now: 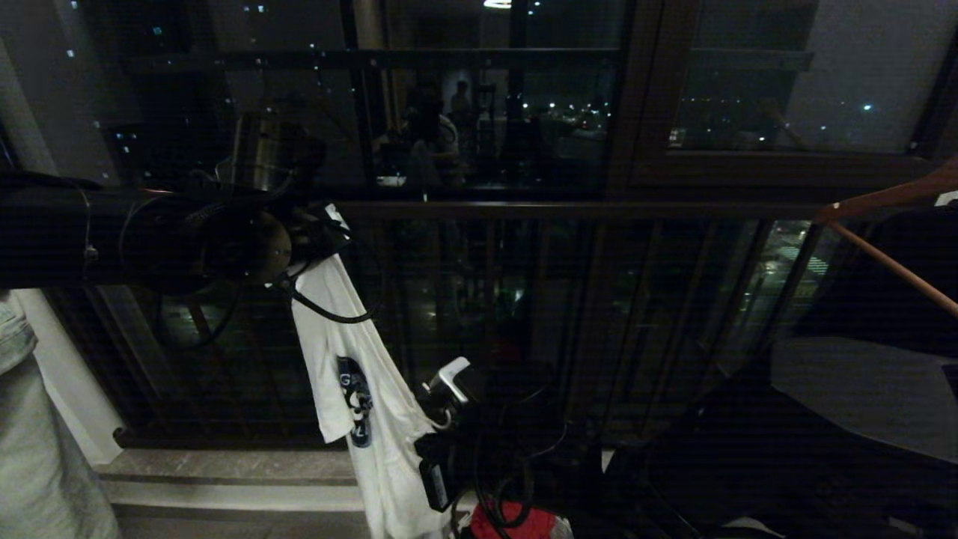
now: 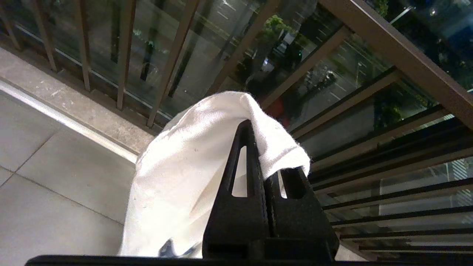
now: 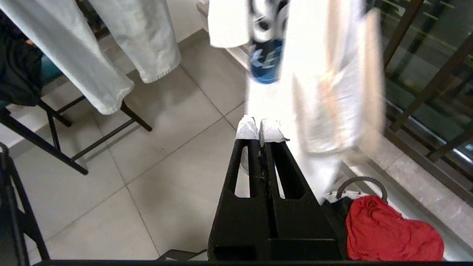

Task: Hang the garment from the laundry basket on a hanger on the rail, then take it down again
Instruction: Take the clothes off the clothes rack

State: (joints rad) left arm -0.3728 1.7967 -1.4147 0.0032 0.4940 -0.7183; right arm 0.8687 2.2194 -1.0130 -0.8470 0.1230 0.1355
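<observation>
The garment [image 1: 359,389], a white T-shirt with a dark blue print, hangs full length in front of the dark balcony bars. My left gripper [image 1: 329,243] holds it up high, shut on a fold of its top edge [image 2: 221,122], with the cloth draped over the fingertips. My right gripper [image 3: 259,127] is low beside the shirt's hanging lower part [image 3: 314,74]. It is shut, its white tips together, and I see no cloth between them. The laundry basket [image 3: 342,195] stands on the floor just below, with a red cloth [image 3: 391,229] in it. The rail is out of view.
Orange-brown hangers [image 1: 891,198] show at the right edge, above a dark round surface [image 1: 861,389]. A pair of pale trousers hangs at the left. A stone sill [image 1: 224,464] runs under the balcony bars. A black metal frame [image 3: 55,147] stands on the tiled floor.
</observation>
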